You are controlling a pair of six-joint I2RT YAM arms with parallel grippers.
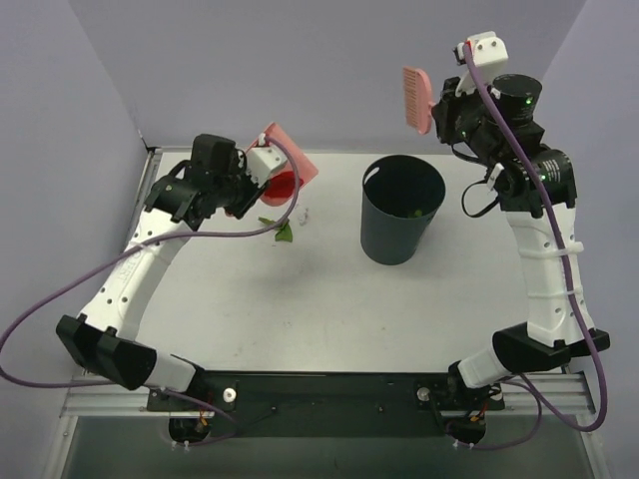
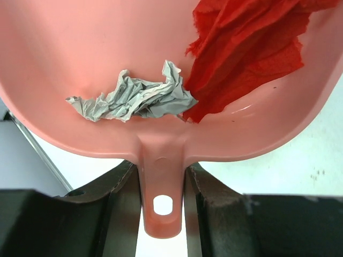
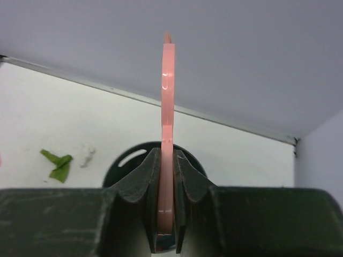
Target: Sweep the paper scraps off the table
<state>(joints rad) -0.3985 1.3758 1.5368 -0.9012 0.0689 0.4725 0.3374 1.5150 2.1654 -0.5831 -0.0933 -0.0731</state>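
Observation:
My left gripper (image 1: 252, 185) is shut on the handle of the pink dustpan (image 1: 285, 160), held above the table's far left; the handle (image 2: 161, 187) sits between my fingers. In the pan lie a grey paper scrap (image 2: 134, 99) and a red scrap (image 2: 246, 48). A green scrap (image 1: 284, 232) and a small whitish scrap (image 1: 303, 215) lie on the white table (image 1: 300, 309); both show in the right wrist view, the green one (image 3: 58, 164) left of the whitish one (image 3: 87, 156). My right gripper (image 1: 446, 108) is shut on the pink brush (image 1: 417, 98), raised high at the back right; it appears edge-on (image 3: 168, 107).
A dark round bin (image 1: 401, 210) stands right of centre on the table, with a small green bit inside; its rim shows behind my right fingers (image 3: 126, 160). Grey walls enclose the far and side edges. The arm bases sit on a black rail (image 1: 329, 394) at the near edge.

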